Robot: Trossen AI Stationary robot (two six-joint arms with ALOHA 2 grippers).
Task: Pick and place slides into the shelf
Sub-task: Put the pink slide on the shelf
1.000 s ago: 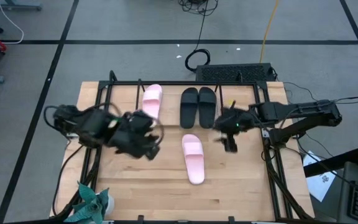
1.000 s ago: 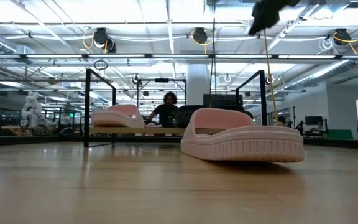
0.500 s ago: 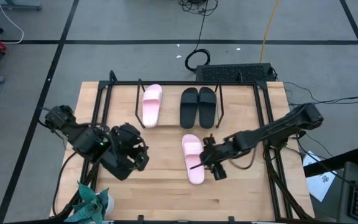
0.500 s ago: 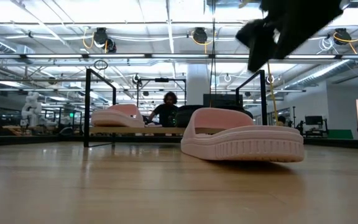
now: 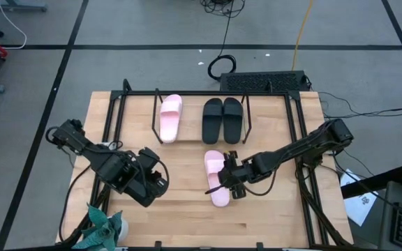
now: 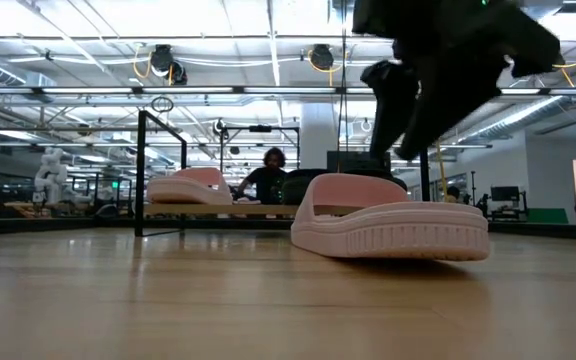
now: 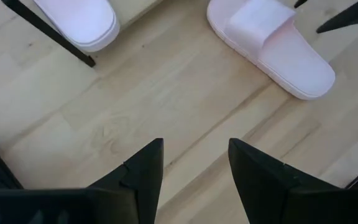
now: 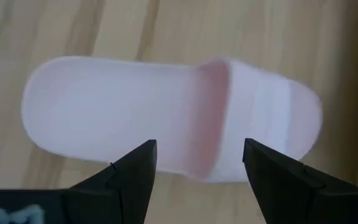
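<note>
Pink slide [image 5: 216, 178] on table, three slides in shelf [image 5: 201, 97].

No text, label, brand, number or sign can be read anywhere in these views, neither on the slides, the shelf, the wooden surface, nor on the equipment in the room beyond.
</note>
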